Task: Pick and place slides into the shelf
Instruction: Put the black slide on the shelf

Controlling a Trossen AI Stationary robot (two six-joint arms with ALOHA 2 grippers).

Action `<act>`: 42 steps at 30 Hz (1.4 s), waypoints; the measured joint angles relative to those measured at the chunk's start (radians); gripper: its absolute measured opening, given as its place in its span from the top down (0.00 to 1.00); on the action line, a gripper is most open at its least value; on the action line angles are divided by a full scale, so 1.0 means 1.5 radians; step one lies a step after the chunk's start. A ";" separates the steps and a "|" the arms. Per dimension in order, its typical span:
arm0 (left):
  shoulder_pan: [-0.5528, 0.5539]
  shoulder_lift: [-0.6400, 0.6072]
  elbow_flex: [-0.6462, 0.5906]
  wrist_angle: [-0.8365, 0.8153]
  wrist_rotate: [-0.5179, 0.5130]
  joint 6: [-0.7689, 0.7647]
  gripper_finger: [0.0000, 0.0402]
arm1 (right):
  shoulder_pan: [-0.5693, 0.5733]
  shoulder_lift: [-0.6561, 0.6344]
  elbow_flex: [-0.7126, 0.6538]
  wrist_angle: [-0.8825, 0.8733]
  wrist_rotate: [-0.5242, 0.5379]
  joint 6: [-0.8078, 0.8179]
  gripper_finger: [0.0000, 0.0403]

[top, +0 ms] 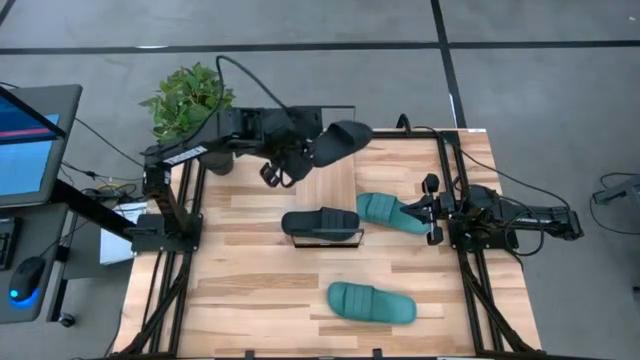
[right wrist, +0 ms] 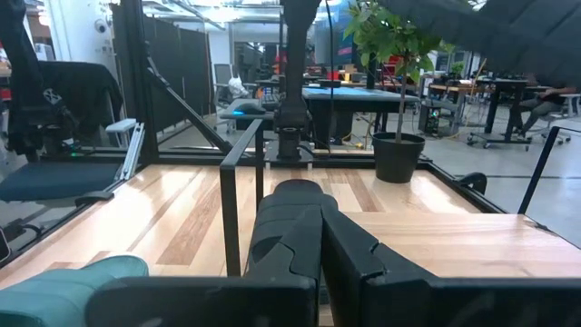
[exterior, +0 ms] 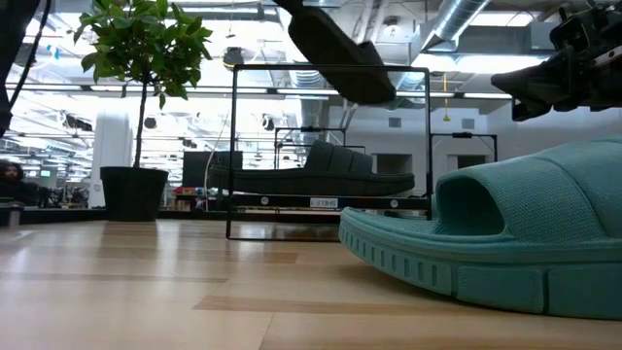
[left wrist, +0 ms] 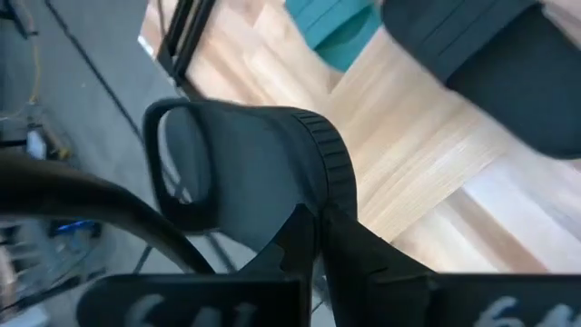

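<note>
My left gripper (top: 303,157) hangs over the table's far middle, shut on a black slide (top: 342,140), which also shows high up in the low view (exterior: 338,47). Just near of it lies the shelf (top: 336,185), a light plank with a black wire frame (exterior: 233,146). A second black slide (top: 320,222) rests sole-down on the shelf's near end. One teal slide (top: 390,212) lies flat to the right of the shelf, right beside my right gripper (top: 432,210), which is shut and touches nothing. Another teal slide (top: 372,303) lies near the front edge. My left gripper pinches the black slide's edge (left wrist: 313,211) between its two fingers (left wrist: 359,250), at the end of the slide nearest the arm. The fingers slant downward, coming from the table's left. The slide is lifted clear and tilted, reaching out beyond the fingers above the shelf's far end.
A potted plant (top: 190,100) stands at the table's far left corner. Black frame rails (top: 190,200) run along both table sides. Bare wood (top: 250,290) lies at the near left.
</note>
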 joint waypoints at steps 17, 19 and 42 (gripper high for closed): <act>0.078 -0.007 -0.164 0.071 0.049 0.011 1.00 | 0.000 0.000 0.000 0.000 -0.002 0.000 1.00; 0.078 -0.007 -0.182 0.090 0.052 0.015 1.00 | 0.000 0.000 0.000 0.000 -0.002 0.000 1.00; 0.075 -0.010 -0.196 0.108 0.001 0.068 1.00 | 0.000 0.000 0.000 0.000 -0.002 0.000 1.00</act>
